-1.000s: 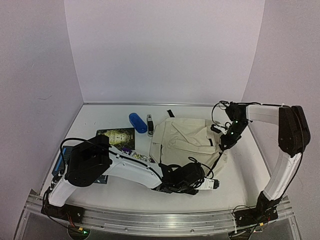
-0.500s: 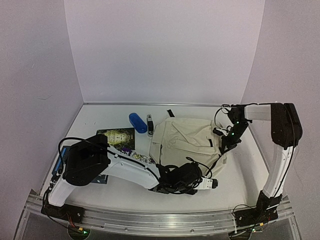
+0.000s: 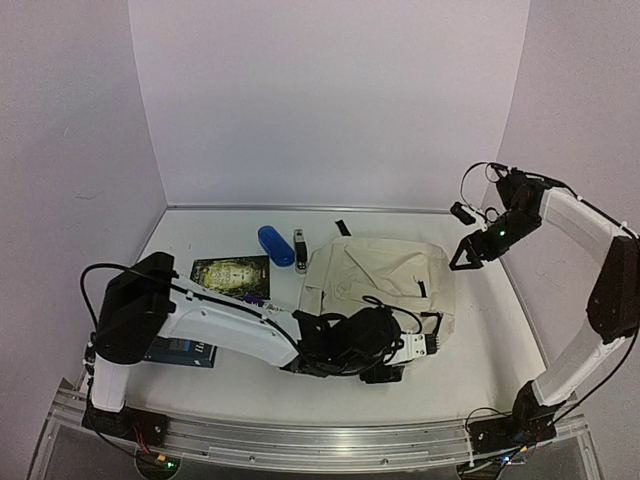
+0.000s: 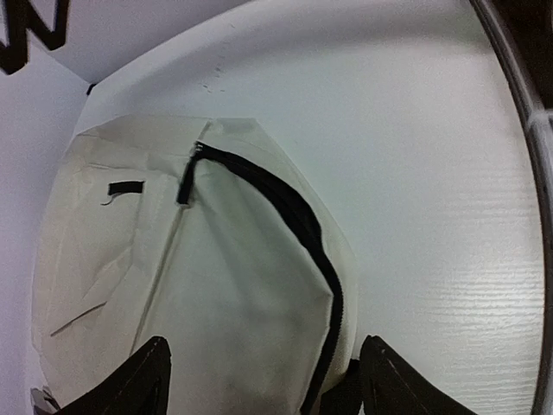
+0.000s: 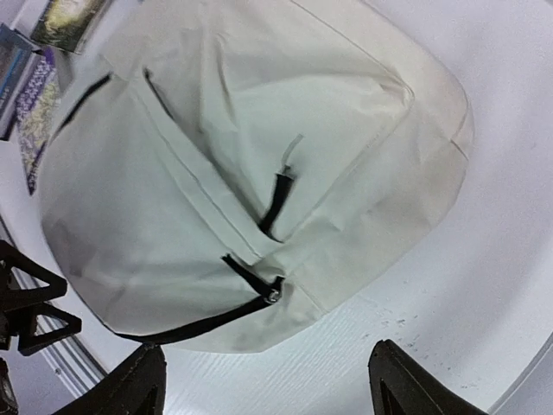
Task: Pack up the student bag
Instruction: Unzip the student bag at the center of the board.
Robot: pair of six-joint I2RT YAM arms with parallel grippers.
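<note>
Jaws: we log the left jaws spread wide, low over the near end of the student bag (image 3: pixel 375 275), gripping nothing. The right jaws are also wide and empty, raised above the bag's far right corner.

Items on the table (image 3: pixel 500 350), L to R:
- blue book (image 3: pixel 185 350), partly under the L arm
- dark picture-cover book (image 3: pixel 232 272)
- purple patterned item (image 3: pixel 255 297), just beside that book's near right corner
- blue case (image 3: pixel 275 245)
- small dark-and-silver object (image 3: pixel 299 250), too small to ID
- student bag, flat, right of centre, cream fabric w/ black zip lines up
</note>
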